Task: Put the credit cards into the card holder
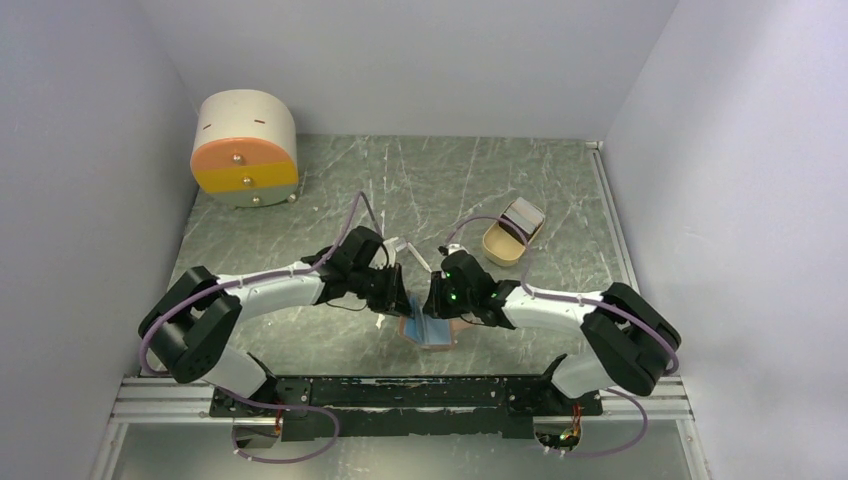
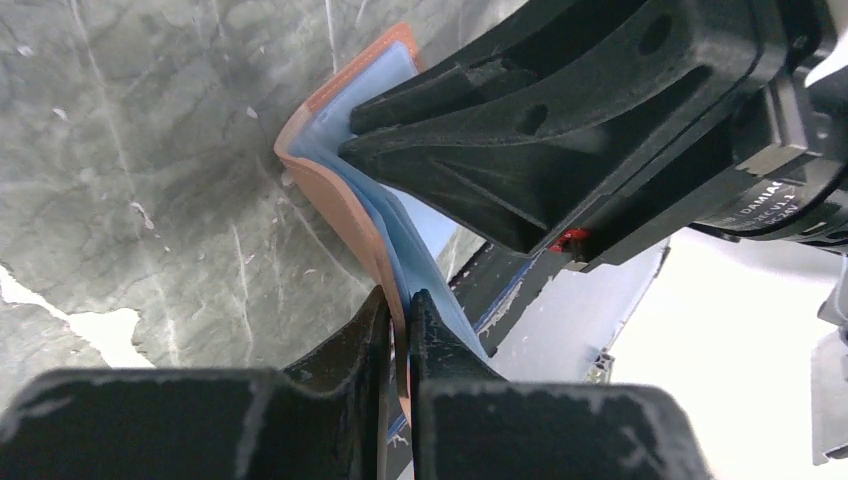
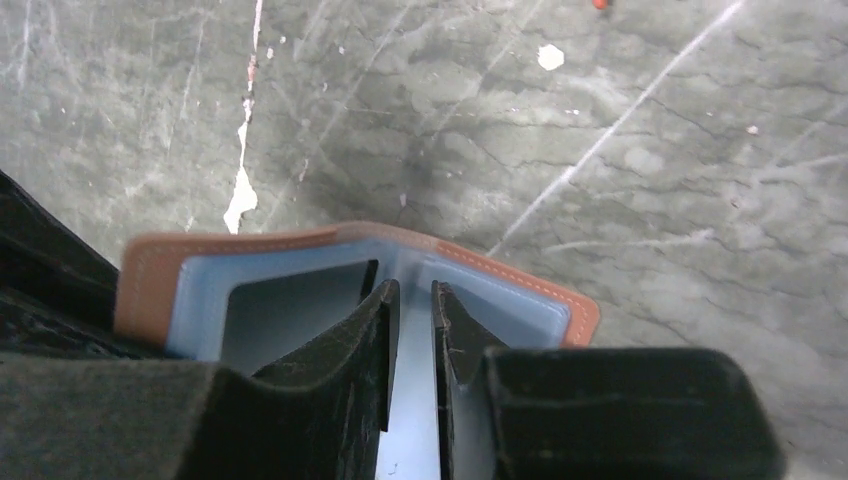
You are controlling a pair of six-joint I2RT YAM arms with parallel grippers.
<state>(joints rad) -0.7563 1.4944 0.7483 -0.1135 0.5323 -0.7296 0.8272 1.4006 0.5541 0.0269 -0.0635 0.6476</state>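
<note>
Card holder [image 1: 428,330], tan outside and blue inside, is half open at the near middle of the table [image 1: 420,180], largely hidden from above by both arms bent inward over it; the credit cards [image 1: 521,213] lie in a dish [image 1: 500,247] farther off to the right, details unreadable. Left hand [image 2: 399,303] is clamped tight on one leaf. Right hand [image 3: 413,292] reaches into the fold, fingers a narrow slit apart; whether it pinches anything I cannot tell.

Top: overhead, rear. Wrists: close, sharing card holder [image 2: 332,196].
</note>
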